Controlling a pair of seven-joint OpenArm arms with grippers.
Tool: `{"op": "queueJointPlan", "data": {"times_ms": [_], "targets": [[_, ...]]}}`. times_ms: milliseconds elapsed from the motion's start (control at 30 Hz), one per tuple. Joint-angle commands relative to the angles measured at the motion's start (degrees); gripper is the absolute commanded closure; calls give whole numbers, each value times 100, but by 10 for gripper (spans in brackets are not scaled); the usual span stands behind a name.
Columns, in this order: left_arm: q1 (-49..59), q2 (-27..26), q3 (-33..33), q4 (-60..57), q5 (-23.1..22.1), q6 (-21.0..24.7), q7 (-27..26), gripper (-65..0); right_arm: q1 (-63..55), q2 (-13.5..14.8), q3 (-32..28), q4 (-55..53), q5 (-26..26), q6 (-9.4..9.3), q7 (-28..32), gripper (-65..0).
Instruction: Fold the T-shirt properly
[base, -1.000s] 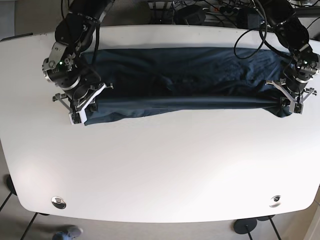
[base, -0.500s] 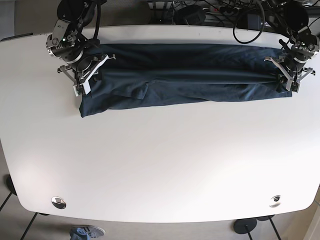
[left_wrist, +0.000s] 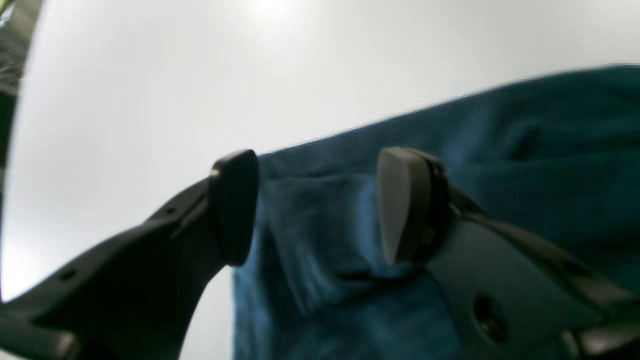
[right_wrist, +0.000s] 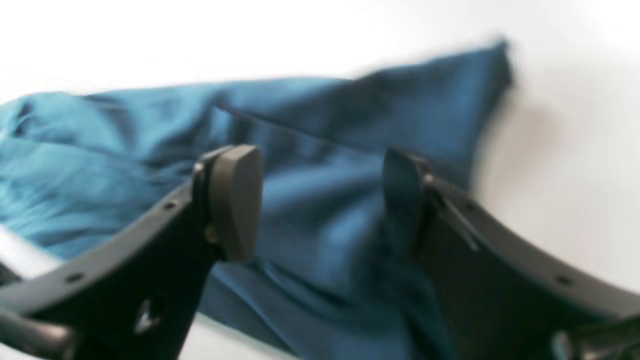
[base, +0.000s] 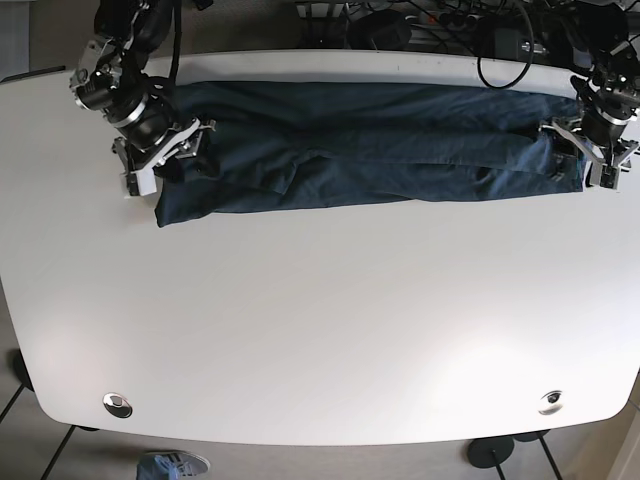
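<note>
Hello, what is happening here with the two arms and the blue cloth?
A two-armed robot is folding a dark blue T-shirt on a white table. The shirt lies as a long band along the far side of the table. The left gripper and the right gripper are each at one end of it, both open, with cloth beneath them but nothing pinched.

1. White table (base: 320, 320) bare from the shirt's near edge down to 6 o'clock; wide free lane there.
2. Folded T-shirt (base: 370, 150) spans the far strip, 10 to 2 o'clock.
3. Right gripper (base: 160, 165) at 10, left gripper (base: 592, 160) at 2, jaws apart over the shirt ends.
4. Cables (base: 430, 20) crowd 12 o'clock behind the table.
</note>
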Motion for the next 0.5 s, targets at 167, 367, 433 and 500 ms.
{"op": "queueJointPlan", "data": {"times_ms": [167, 367, 433, 500], "targets": [[86, -78, 296, -526, 524, 32, -78, -174, -49, 29, -431, -293, -346, -14, 136, -293], [86, -96, 296, -843, 595, 32, -78, -31, 65, 38, -387, -1110, -1207, -23, 382, -75], [69, -96, 314, -1054, 595, 32, -78, -31, 126, 38, -387, -1374, -1524, -23, 699, -75], [-230, -113, 481, -1309, 603, 32, -78, -31, 258, 47, -387, -1576, -1831, -23, 874, -71]]}}
